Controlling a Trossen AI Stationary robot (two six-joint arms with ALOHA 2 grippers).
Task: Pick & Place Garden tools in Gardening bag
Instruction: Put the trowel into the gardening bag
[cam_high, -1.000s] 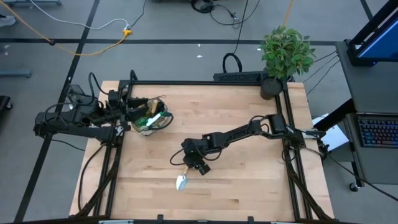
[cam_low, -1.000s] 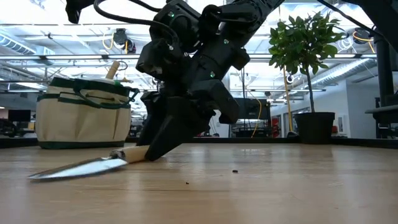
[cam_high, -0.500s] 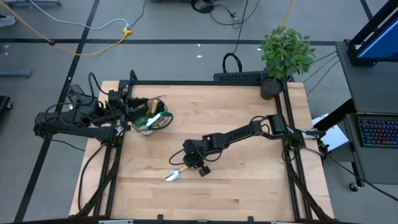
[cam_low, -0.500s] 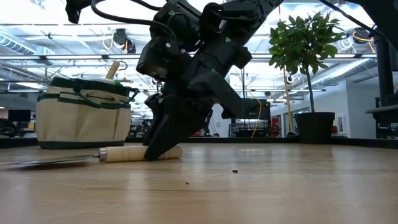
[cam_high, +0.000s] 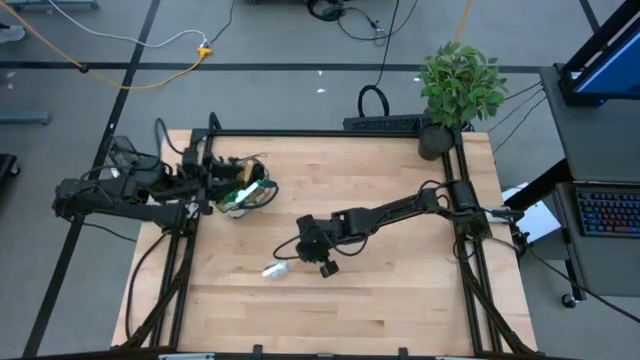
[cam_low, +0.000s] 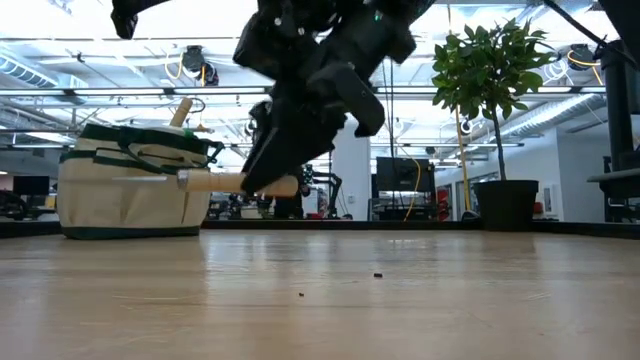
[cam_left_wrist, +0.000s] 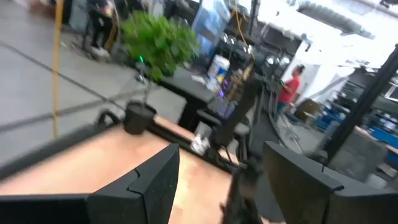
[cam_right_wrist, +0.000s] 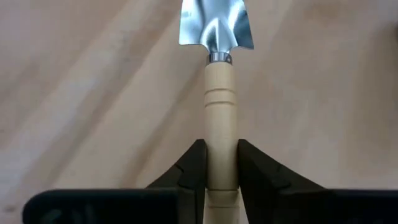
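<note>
My right gripper (cam_high: 300, 256) is shut on a wooden-handled silver trowel (cam_high: 275, 269) near the table's middle. In the low view the trowel (cam_low: 200, 181) is off the table. The tan gardening bag (cam_high: 243, 190) with green trim stands at the far left, with several tools inside; it also shows in the low view (cam_low: 135, 190). My left gripper (cam_high: 208, 185) is open and empty beside the bag's left side; its wrist view (cam_left_wrist: 217, 186) looks across the table. My right gripper pinches the trowel's wooden handle (cam_right_wrist: 222, 163) near its free end between its two fingers. The fingers slant down from the right and cross the handle. The trowel is lifted clear and about level, its blade (cam_right_wrist: 216, 25) pointing toward the table's left.
A potted leafy plant (cam_high: 458, 85) stands at the far right corner and shows in the low view (cam_low: 495, 90). Bare wood lies between the trowel and the bag. A dark frame rims the table's edges (cam_high: 330, 133).
My right gripper, shut on the handle, has swung the trowel so that its blade turned from the near side toward the left. The blade tip first rested on the table, then the trowel lay flat. Now it is lifted clear and level, a little nearer the bag.
</note>
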